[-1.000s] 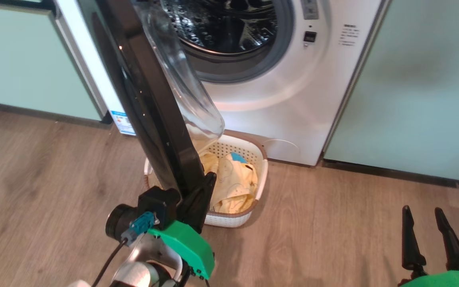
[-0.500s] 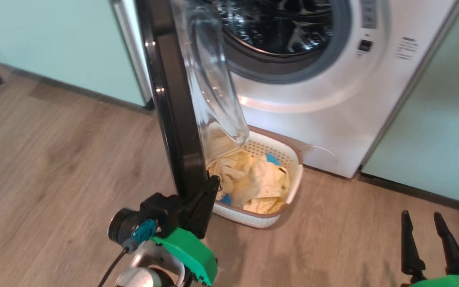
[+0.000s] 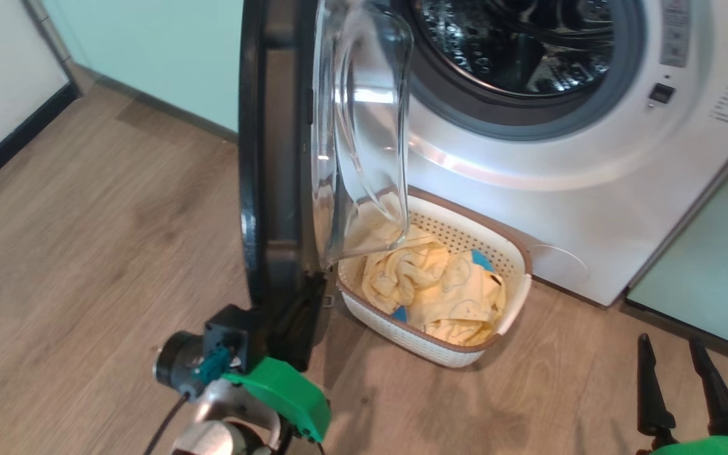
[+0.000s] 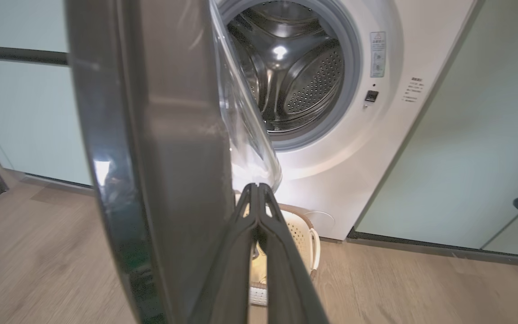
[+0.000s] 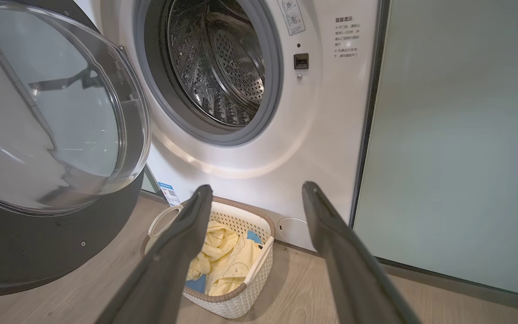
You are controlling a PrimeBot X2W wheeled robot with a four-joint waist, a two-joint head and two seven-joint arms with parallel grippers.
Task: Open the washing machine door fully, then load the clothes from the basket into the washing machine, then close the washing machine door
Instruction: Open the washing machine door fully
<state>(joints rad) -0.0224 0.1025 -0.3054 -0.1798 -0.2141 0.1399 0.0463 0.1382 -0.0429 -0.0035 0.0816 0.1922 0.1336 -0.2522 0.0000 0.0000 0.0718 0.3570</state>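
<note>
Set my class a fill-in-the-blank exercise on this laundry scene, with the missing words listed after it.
1. The washing machine door stands ____, baring the steel drum.
2. The clothes in the basket are pale ____.
3. The right end effector is open, while the left end effector is ____.

Missing words: open; yellow; shut.

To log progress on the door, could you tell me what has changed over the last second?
The left gripper, fingers shut, has pushed the washing machine door further open, uncovering more of the basket; the head camera also turned. The clothes stay in the basket, and the right gripper stays open and idle.
</note>
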